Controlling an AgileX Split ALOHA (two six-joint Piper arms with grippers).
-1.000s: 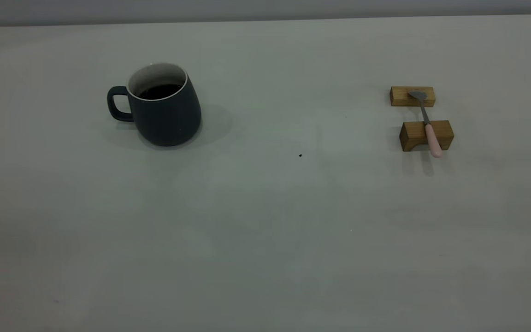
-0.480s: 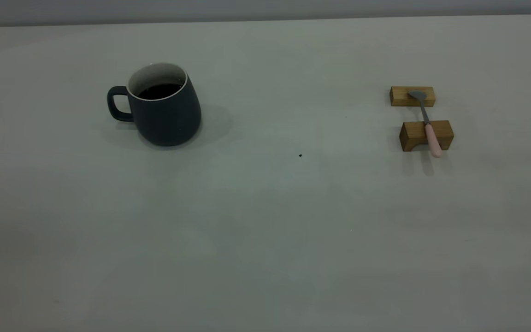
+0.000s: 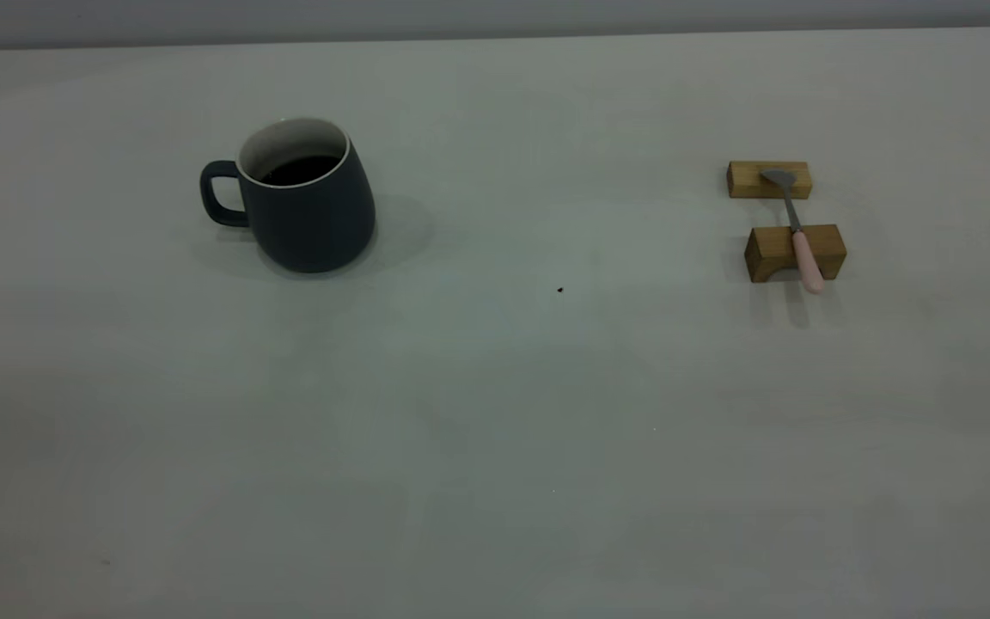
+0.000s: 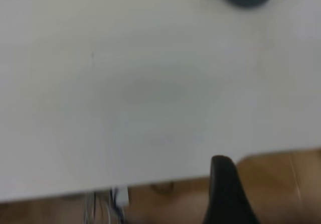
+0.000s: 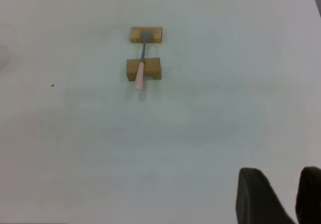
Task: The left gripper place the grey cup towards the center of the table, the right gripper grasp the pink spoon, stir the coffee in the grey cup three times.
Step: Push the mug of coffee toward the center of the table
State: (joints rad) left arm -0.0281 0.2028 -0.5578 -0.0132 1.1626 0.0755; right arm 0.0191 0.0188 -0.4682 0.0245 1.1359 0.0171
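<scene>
Cup (image 3: 306, 206) w/ coffee (image 3: 297, 170) left; spoon (image 3: 796, 232) across two blocks (image 3: 791, 251) right.

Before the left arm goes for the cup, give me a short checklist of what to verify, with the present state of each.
1. Grey cup upright on the table, handle facing away from the spoon: ok.
2. Coffee inside the cup, no spill visible: ok.
3. Cup already at the table's center: not ok, it sits on the left side.
4. Pink spoon resting across the two wooden blocks, free to grasp: ok.
5. Right gripper open, far from the spoon: ok.
6. Left gripper open for the cup: ok.
</scene>
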